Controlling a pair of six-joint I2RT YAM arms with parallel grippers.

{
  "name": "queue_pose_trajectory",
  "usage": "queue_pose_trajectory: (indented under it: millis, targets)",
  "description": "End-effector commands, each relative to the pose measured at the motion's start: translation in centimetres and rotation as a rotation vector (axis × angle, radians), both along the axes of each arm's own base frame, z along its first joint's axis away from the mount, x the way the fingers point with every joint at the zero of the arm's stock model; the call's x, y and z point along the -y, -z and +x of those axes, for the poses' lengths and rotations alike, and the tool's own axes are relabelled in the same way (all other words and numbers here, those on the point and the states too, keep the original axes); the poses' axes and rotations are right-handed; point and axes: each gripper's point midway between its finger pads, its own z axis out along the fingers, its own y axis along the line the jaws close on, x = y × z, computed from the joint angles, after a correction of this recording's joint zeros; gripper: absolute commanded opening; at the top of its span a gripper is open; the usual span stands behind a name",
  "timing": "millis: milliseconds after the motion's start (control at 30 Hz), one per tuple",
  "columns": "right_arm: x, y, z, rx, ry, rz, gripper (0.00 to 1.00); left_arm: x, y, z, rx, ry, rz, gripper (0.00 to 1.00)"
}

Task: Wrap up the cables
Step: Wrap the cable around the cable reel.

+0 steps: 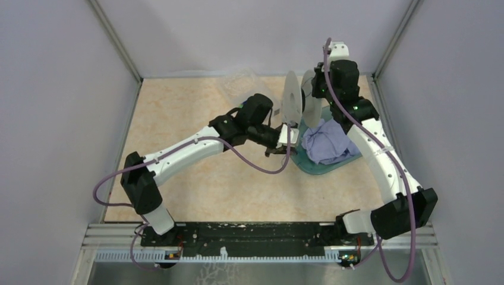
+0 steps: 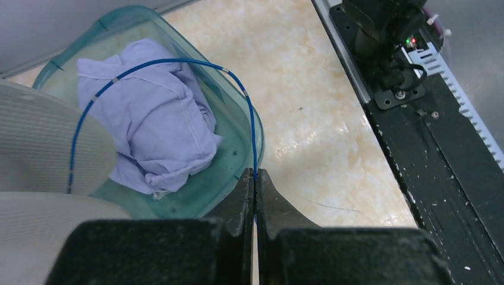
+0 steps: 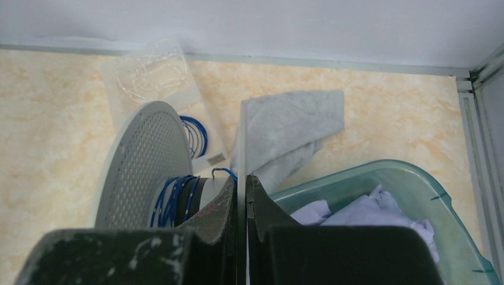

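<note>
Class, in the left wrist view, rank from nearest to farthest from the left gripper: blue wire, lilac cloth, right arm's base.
1. blue wire, pinched in the left gripper.
2. lilac cloth, up-left, inside the teal tub.
3. right arm's base, far upper right.

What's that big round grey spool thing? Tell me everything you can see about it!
The spool is pale grey and looks like plastic. It has two flat round discs joined by a dark middle, and one disc is covered in tiny holes. It is held up in the air, discs upright, over the green tub's edge. Blue wire is looped around its middle and runs to the left hand, which pinches it. The right hand is shut on the other disc's thin rim.
</note>
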Motion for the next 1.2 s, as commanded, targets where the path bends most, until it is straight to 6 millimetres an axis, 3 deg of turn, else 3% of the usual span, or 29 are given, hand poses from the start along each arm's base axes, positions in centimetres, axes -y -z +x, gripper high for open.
queue_pose_trajectory:
  millis: [0,233,733,900,1167]
  targets:
    - [0.1,-4.8,-0.4,0.198,0.020,0.003,0.00,0.7,-2.0,0.8,-0.068,-0.064,-0.009,0.00]
    - [-0.6,-2.1,-1.4,0.177,-0.016,-0.052,0.00,0.9,-6.5,3.1,-0.070,-0.199,-0.072,0.01]
    - [-2.0,1.0,-4.0,0.135,-0.171,-0.134,0.00,-4.6,-11.8,10.1,-0.061,-0.436,-0.200,0.01]
    - [-2.6,2.1,-4.4,0.109,-0.222,-0.151,0.00,-6.4,-12.4,12.9,-0.060,-0.514,-0.223,0.01]
    - [-4.2,2.0,-5.6,0.119,-0.345,-0.157,0.00,-8.2,-12.6,15.9,-0.045,-0.590,-0.245,0.01]
